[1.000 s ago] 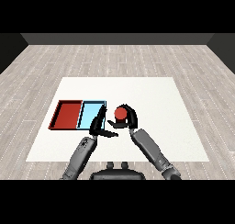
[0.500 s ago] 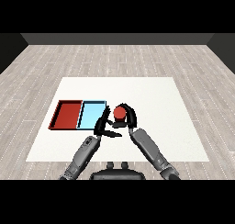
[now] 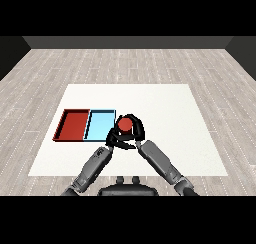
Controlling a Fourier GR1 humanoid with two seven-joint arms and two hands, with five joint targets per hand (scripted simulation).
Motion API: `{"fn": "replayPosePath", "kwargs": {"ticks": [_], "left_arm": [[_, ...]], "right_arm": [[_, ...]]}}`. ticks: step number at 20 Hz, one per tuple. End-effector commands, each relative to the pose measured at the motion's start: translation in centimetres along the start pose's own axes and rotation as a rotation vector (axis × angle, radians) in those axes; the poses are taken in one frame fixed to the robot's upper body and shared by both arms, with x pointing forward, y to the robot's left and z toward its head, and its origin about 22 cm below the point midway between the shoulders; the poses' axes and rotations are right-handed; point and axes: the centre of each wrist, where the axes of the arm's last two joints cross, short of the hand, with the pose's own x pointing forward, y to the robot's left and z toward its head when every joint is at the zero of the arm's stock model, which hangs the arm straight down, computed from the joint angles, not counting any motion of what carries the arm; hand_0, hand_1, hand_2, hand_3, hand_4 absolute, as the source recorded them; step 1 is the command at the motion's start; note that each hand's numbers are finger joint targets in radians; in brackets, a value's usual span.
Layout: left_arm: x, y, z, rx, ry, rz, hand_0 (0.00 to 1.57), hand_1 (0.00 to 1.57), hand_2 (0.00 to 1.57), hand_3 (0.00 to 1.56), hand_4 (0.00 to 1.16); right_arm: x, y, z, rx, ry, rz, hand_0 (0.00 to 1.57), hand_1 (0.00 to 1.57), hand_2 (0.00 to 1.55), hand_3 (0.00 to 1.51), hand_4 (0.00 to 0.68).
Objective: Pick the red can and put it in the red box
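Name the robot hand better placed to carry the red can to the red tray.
Right robot hand: it curls around the red can. The left robot hand only sits beside it, nearer the red tray.

Two grey tubular forearms, left hand (image 3: 113,138) and right hand (image 3: 134,133) black.

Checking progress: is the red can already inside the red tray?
No, the red can is held by the right hand, right of the light blue tray, not in the red tray.
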Motion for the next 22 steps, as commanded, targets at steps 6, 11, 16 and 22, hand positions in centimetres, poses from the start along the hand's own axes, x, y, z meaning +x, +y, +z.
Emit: {"fn": "replayPosePath", "kwargs": {"ticks": [6, 11, 16, 22], "left_arm": [[0.1, -0.9, -0.6, -0.010, -0.013, 0.005, 0.00, 0.00, 0.00, 0.00, 0.00], [-0.2, -0.6, -1.0, -0.001, -0.004, -0.031, 0.00, 0.00, 0.00, 0.00, 0.22], [0.9, -1.6, -2.0, 0.211, 0.031, -0.084, 0.74, 0.74, 0.89, 0.71, 0.82], [0.1, -1.6, -2.4, 0.240, 0.100, -0.142, 1.51, 1.51, 1.47, 1.39, 0.88]], "right_arm": [[1.1, 1.5, 1.5, 0.029, -0.001, -0.013, 1.49, 1.49, 1.45, 1.37, 0.617], [-0.5, 1.3, -0.9, 0.046, 0.012, -0.009, 1.49, 1.49, 1.46, 1.37, 0.646], [-0.4, 3.1, 1.5, 0.057, 0.003, 0.007, 1.47, 1.47, 1.45, 1.37, 0.626], [0.7, 3.1, 1.1, 0.060, 0.024, -0.028, 1.55, 1.55, 1.47, 1.38, 0.614]]}}
